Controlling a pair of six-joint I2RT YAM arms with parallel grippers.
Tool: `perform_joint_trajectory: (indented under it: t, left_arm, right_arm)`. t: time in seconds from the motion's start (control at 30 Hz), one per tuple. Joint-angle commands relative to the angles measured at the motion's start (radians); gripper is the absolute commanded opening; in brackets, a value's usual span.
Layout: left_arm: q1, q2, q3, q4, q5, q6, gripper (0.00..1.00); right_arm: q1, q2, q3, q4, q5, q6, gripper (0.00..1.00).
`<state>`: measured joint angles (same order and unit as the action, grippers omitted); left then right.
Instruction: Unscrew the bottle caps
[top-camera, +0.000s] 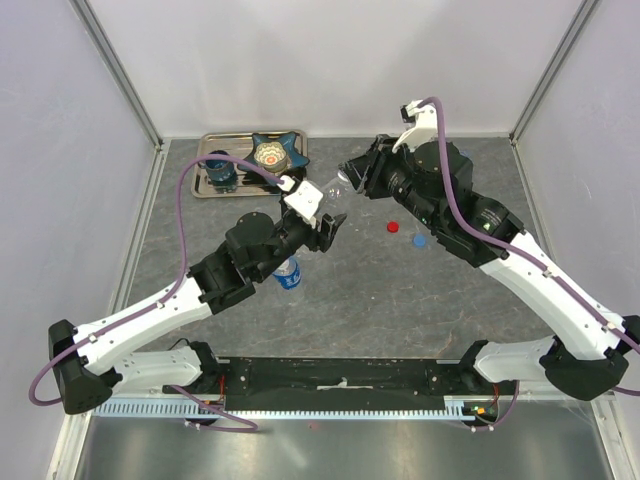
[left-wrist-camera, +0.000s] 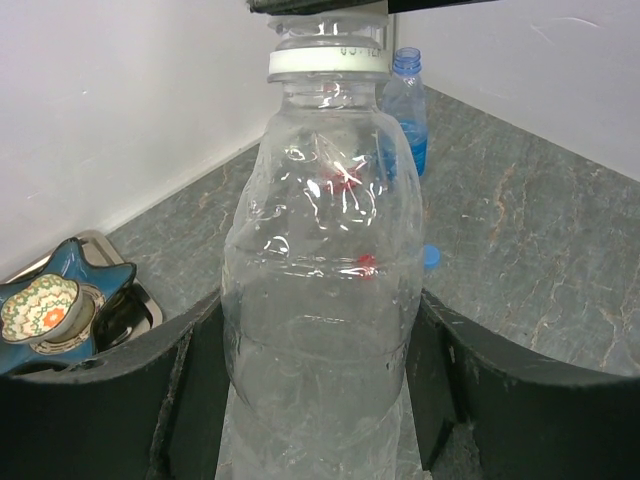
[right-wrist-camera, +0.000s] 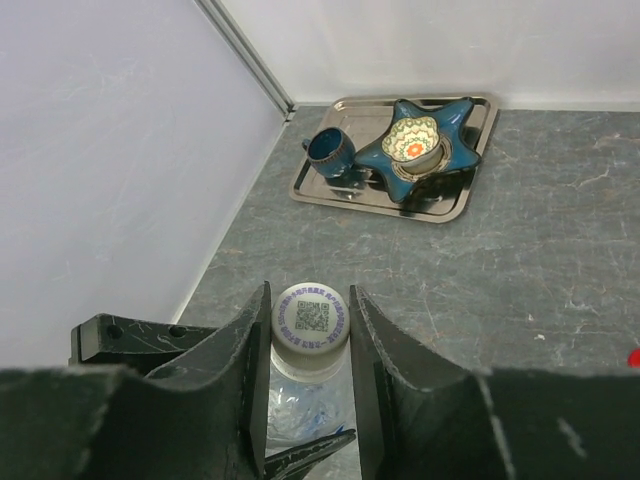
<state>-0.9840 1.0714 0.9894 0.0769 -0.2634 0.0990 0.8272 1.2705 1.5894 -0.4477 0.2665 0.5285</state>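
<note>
A clear plastic bottle (top-camera: 335, 196) hangs tilted above the table between both arms. My left gripper (top-camera: 325, 228) is shut on its body, the dark fingers (left-wrist-camera: 190, 400) pressing both sides of the bottle (left-wrist-camera: 320, 300). My right gripper (top-camera: 352, 178) is shut on its white cap (right-wrist-camera: 311, 318), which carries a printed code and sits squeezed between the two fingers. A red cap (top-camera: 393, 226) and a blue cap (top-camera: 419, 239) lie loose on the table. A blue-labelled bottle (top-camera: 288, 272) stands under my left arm. A blue-tinted bottle (left-wrist-camera: 405, 100) stands farther back.
A metal tray (top-camera: 205, 188) at the back left holds a dark blue mug (top-camera: 222, 170) and a blue star-shaped dish (top-camera: 276, 152). White walls enclose the table on the left, back and right.
</note>
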Motion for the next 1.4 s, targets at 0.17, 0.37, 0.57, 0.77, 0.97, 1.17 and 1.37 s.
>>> perform_joint_trajectory:
  t: [0.17, 0.37, 0.57, 0.77, 0.97, 1.17, 1.37]
  left_arm:
    - [-0.007, -0.014, 0.018, 0.058, -0.010, 0.041, 0.52]
    - [0.050, -0.053, 0.093, -0.032, 0.542, 0.007, 0.57]
    - [0.280, -0.001, 0.152, 0.111, 1.319, -0.428, 0.57]
    - [0.344, 0.067, 0.143, 0.440, 1.596, -0.755, 0.57]
    - [0.349, 0.111, 0.141, 0.655, 1.678, -0.933, 0.57]
    - [0.349, 0.139, 0.135, 0.780, 1.710, -1.053, 0.58]
    - [0.349, 0.180, 0.126, 0.951, 1.722, -1.182, 0.58]
  right_arm:
    - [0.000, 0.010, 0.009, -0.014, -0.128, -0.045, 0.00]
    - [-0.003, -0.002, 0.041, -0.057, -0.384, -0.213, 0.00]
    - [-0.039, -0.046, 0.061, -0.077, -0.688, -0.321, 0.00]
    - [-0.040, -0.163, -0.002, 0.001, -0.933, -0.392, 0.00]
    - [-0.040, -0.201, -0.043, 0.021, -1.096, -0.426, 0.00]
    - [-0.040, -0.201, -0.043, 0.020, -1.254, -0.456, 0.00]
    - [-0.040, -0.214, -0.066, 0.023, -1.351, -0.490, 0.00]
